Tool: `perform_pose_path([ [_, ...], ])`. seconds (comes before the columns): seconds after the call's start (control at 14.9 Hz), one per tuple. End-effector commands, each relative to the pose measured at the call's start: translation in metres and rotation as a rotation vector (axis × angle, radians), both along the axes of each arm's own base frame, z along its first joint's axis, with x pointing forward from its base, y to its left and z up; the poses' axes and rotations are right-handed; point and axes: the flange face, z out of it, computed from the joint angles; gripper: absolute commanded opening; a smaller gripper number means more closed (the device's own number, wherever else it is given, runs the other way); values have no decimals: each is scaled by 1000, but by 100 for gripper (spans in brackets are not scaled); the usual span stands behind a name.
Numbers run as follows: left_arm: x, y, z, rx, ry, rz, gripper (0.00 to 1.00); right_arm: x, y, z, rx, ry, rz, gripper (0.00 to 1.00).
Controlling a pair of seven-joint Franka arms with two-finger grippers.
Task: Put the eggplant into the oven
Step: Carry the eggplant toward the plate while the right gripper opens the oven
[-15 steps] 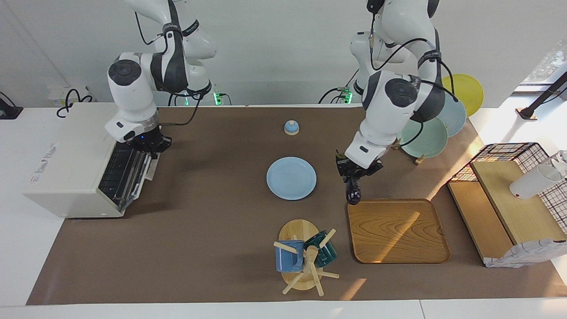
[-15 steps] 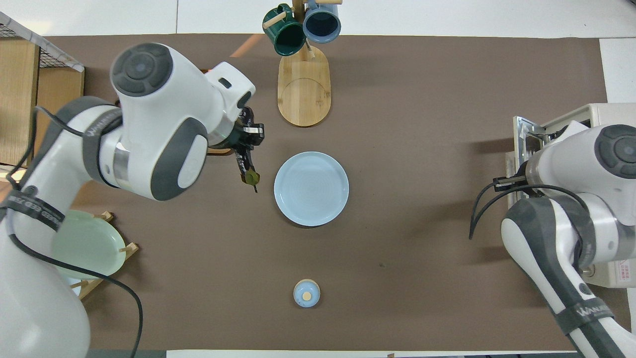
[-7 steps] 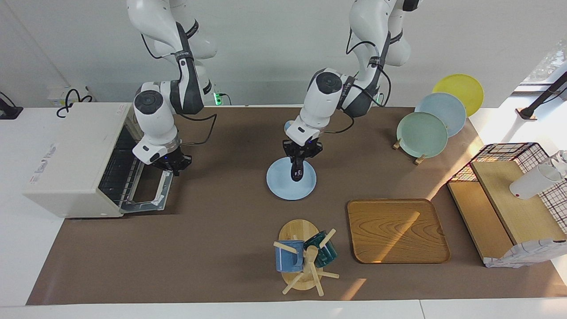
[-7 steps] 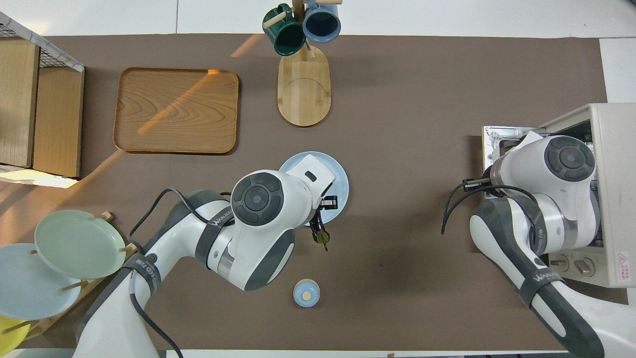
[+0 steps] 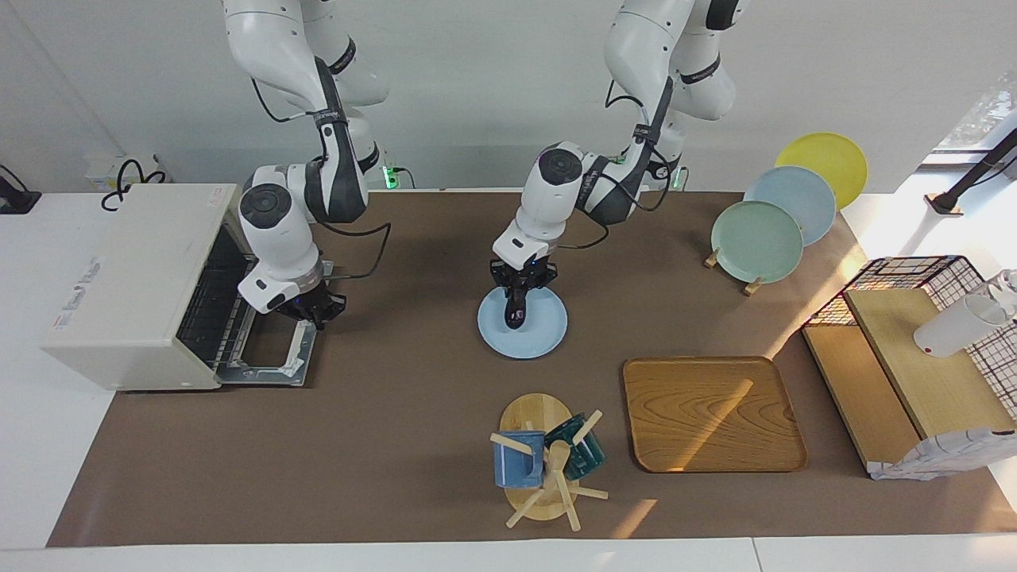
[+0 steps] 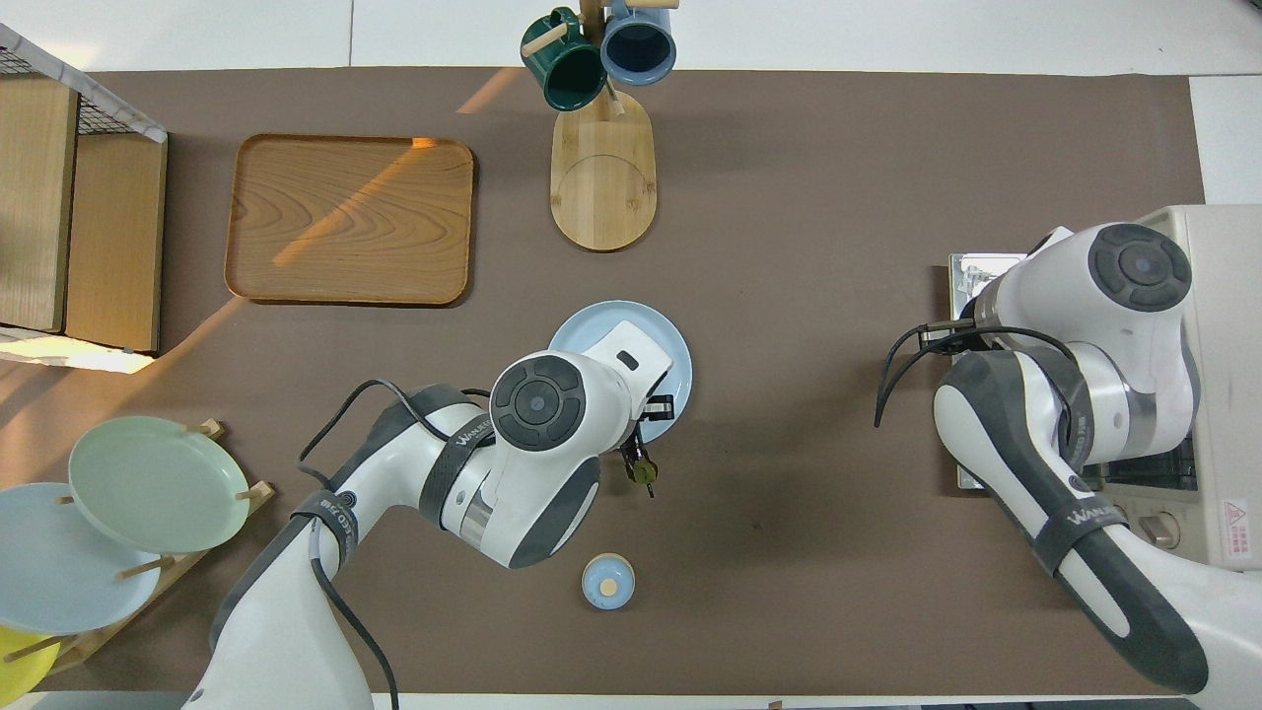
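Observation:
The off-white oven (image 5: 127, 278) stands at the right arm's end of the table with its door (image 5: 266, 349) folded down flat; it also shows in the overhead view (image 6: 1223, 325). My right gripper (image 5: 315, 314) is at the door's outer edge, shut. My left gripper (image 5: 519, 284) is shut on the dark eggplant (image 5: 514, 310), which hangs upright over the blue plate (image 5: 548, 334). In the overhead view only the eggplant's green stem end (image 6: 644, 472) shows, past the plate's (image 6: 592, 330) edge nearer to the robots.
A small blue bell (image 6: 608, 581) sits nearer to the robots than the plate. A mug rack (image 5: 544, 461) and a wooden tray (image 5: 711, 413) lie farther out. A stand of plates (image 5: 759, 238) and a wooden shelf (image 5: 914, 365) are at the left arm's end.
My left gripper carried the eggplant from beside the wooden tray to over the blue plate. My right gripper moved down with the oven door as it swung from nearly closed to flat.

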Motion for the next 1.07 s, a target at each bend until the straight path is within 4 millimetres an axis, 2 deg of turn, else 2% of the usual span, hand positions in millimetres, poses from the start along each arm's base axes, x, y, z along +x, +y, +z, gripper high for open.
perform_pose_path([
  [0.0,9,11,0,-14,-9,-5,0,2,12,21,103,32,-67,6],
  [0.07,10,12,0,-14,-9,-4,0,-1,16,22,135,65,-84,11],
  [0.2,11,13,0,-14,-10,-5,0,0,53,37,140,68,-27,12],
  [0.27,15,18,0,-14,-14,-17,0,1,64,39,141,65,-6,25],
  [0.34,19,23,0,-12,-19,-38,1,1,66,40,141,66,-1,54],
  [0.4,20,24,0,-11,-19,-43,34,1,72,42,141,71,10,80],
  [0.47,19,23,0,-11,-17,-35,94,2,86,49,142,67,30,81],
  [0.54,19,24,-1,-9,-13,-30,100,-1,111,55,141,69,67,81],
  [0.67,19,26,0,-3,-4,-31,100,-4,165,67,140,39,32,83],
  [0.74,20,27,5,-1,1,-32,100,-5,193,71,143,23,15,89],
  [0.81,19,29,9,4,10,-32,100,-7,216,75,141,14,16,100],
  [0.87,20,32,16,6,14,-31,100,-7,226,78,121,7,28,100],
  [1.01,33,54,36,7,15,-8,100,-9,234,78,99,-1,38,100],
])
